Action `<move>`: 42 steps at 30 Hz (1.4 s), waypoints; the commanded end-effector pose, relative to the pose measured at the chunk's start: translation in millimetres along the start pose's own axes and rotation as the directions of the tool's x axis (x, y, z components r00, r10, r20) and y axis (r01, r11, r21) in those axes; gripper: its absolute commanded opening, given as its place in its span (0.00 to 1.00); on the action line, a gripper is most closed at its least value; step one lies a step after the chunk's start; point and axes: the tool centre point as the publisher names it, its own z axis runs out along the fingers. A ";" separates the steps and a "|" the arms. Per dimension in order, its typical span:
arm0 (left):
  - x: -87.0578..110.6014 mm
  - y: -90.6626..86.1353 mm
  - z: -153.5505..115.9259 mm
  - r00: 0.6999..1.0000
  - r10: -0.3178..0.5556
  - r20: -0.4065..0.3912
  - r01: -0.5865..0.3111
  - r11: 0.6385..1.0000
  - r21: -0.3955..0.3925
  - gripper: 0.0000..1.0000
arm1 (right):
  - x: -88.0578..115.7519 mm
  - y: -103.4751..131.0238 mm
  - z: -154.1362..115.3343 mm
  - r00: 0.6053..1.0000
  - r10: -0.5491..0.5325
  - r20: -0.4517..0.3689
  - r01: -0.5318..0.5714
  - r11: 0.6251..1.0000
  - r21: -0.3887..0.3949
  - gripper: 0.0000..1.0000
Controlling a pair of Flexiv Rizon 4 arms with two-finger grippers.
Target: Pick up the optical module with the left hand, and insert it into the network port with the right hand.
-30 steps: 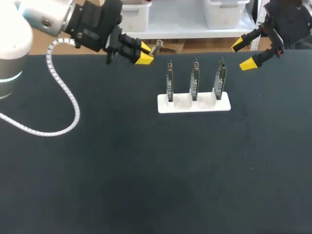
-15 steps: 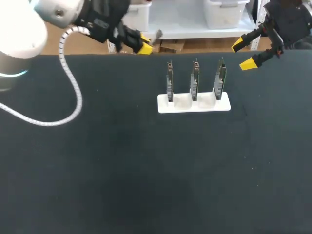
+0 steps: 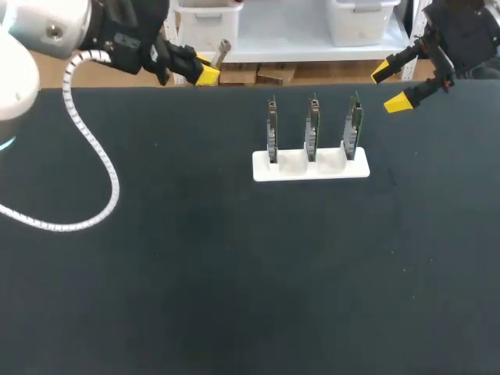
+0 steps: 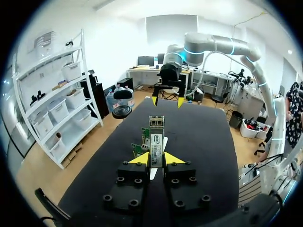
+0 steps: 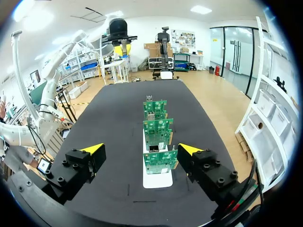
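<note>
Optical module [image 4: 156, 142]: long axis runs along the left gripper's [image 4: 156, 158] fingers, free end pointing straight out ahead of the tips. Rear part is clamped between the two yellow tips, one on each side; the rest sticks out past them. In the head view the module [image 3: 222, 51] is up in the air at the table's [image 3: 234, 273] far left edge, angled up and away from the left gripper [image 3: 205, 74].

Right gripper [image 3: 389, 86] is released, fingers wide apart, nothing between them, hanging over the far right of the table near the boards.

Count: 1 module, 3 green circuit boards [image 5: 157, 131] upright in a row, 1 white holder [image 3: 311, 168] under them.
</note>
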 end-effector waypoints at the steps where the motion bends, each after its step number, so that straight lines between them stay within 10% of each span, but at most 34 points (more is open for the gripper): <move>1: 1.0 -1.3 5.1 0.998 0.027 0.048 -0.027 1.000 0.014 0.00 | 0.7 -0.4 0.3 1.000 -0.003 0.002 0.003 1.000 0.000 1.00; 24: 1.0 -1.3 5.1 0.998 0.027 0.048 -0.027 1.000 0.014 0.00 | 0.7 -0.4 0.3 1.000 -0.003 0.002 0.003 1.000 0.000 1.00; 42: -76.0 -6.3 59.9 0.981 0.085 0.176 -0.093 0.995 0.041 0.00 | 0.7 -0.4 0.3 1.000 -0.003 0.002 0.003 1.000 0.000 1.00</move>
